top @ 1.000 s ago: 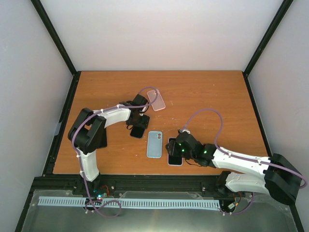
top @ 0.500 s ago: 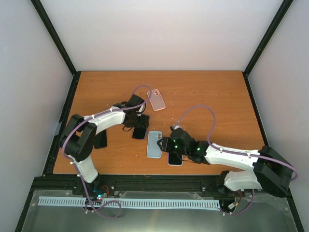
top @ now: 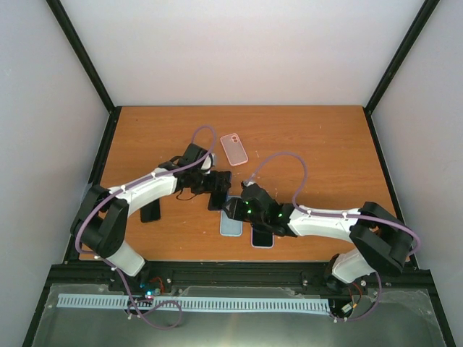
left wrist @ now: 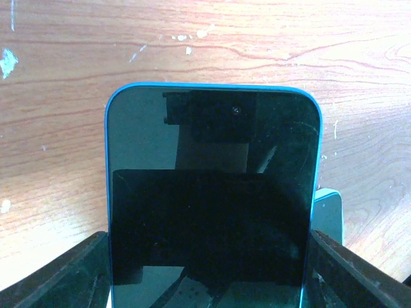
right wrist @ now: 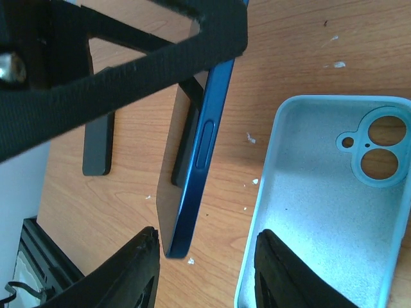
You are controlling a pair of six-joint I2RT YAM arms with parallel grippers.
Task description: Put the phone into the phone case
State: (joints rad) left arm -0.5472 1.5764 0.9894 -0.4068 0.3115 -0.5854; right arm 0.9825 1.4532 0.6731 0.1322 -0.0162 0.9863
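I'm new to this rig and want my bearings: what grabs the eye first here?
The left claw grips a blue phone by its sides, tilted above the middle of the orange table. Right beside it lies a light blue case, hollow side up, with the right claw open over the end with its camera holes. A pink case lies farther back.

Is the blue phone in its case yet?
Not yet. The left gripper holds the blue phone beside the light blue case, which lies empty.
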